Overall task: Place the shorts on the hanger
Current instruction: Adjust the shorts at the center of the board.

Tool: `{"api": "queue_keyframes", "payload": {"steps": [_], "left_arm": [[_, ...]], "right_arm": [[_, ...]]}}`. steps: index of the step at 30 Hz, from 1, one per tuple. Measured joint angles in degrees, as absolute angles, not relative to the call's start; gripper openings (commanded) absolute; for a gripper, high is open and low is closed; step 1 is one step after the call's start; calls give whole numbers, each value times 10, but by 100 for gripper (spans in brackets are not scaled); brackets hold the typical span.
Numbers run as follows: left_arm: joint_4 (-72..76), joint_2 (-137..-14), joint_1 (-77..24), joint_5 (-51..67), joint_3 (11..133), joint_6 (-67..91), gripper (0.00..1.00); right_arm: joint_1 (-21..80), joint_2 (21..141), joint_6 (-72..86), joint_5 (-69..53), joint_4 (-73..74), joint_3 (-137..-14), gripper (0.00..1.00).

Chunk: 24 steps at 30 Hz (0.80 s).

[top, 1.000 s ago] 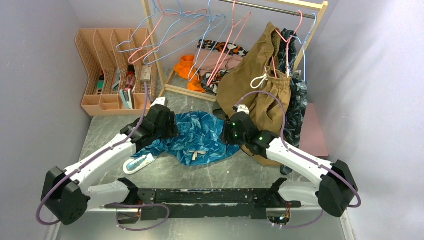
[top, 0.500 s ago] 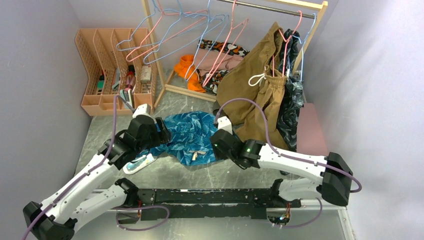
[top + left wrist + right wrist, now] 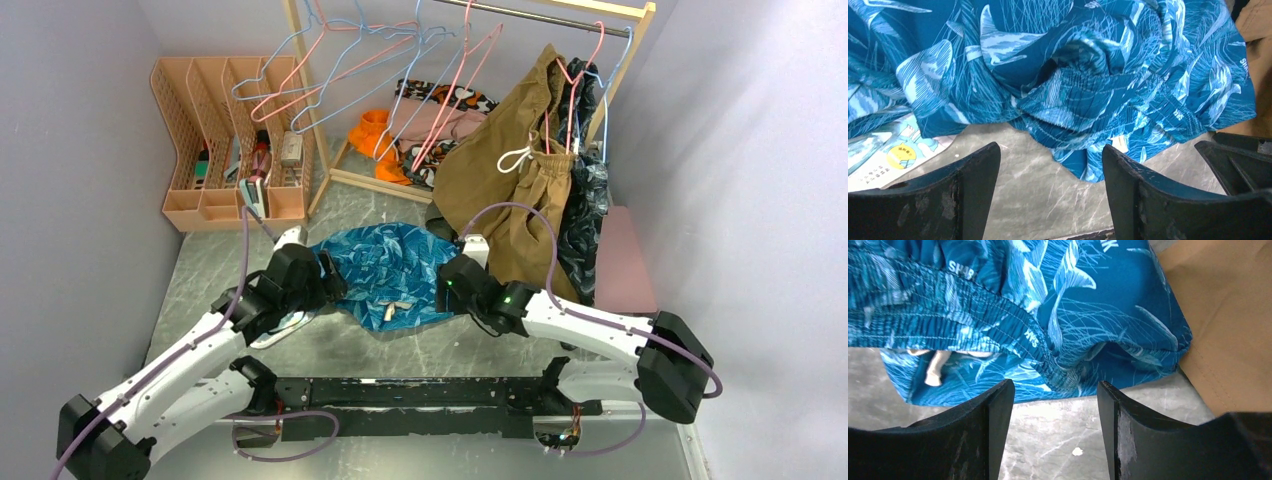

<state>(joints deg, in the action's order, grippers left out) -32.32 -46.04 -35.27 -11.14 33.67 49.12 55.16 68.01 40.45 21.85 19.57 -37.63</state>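
**Shorts lie heaped on the table, both pincers open beside them**

Teal, shark-printed, the shorts [image 3: 385, 270] sit crumpled on the grey marbled table [image 3: 400, 345], between the two arms. A bit of cream drawstring shows near their front edge. Their right side lies against the tan shorts [image 3: 510, 190] that hang from the rail [image 3: 540, 17], and their left edge overlaps a small printed packet [image 3: 285, 325].

The left gripper [image 3: 325, 275] is low at the left edge of the heap. From its wrist camera its jaws stand wide apart with bare table between them and nothing held. The bunched waistband lies just past the fingertips [image 3: 990, 155], and I cannot tell whether it touches them.

The right gripper [image 3: 445, 285] is at the heap's right edge. Its jaws too are spread wide and empty. The gathered waistband and a fold of cloth lie just beyond the tips, with tan cloth off to the right.

The hanger [image 3: 454, 100], thin pink wire, hangs on the rail at the back among light-blue ones, well apart from the shorts and from both pincers. A peach slotted organiser [image 3: 215, 120] stands at the back left.
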Motion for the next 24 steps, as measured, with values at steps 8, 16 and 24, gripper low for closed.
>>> {"api": "queue_keyframes", "payload": {"steps": [8, 16, 24], "left_arm": [[-273, -516, -339, -103, 329, 477, 72], [-242, -586, -330, -109, 329, 446, 28], [-239, -578, -328, -116, 338, 412, 7]], "right_arm": [[531, 673, 412, 186, 154, -362, 64], [527, 671, 413, 172, 146, -351, 64], [534, 608, 389, 169, 145, -351, 63]]}}
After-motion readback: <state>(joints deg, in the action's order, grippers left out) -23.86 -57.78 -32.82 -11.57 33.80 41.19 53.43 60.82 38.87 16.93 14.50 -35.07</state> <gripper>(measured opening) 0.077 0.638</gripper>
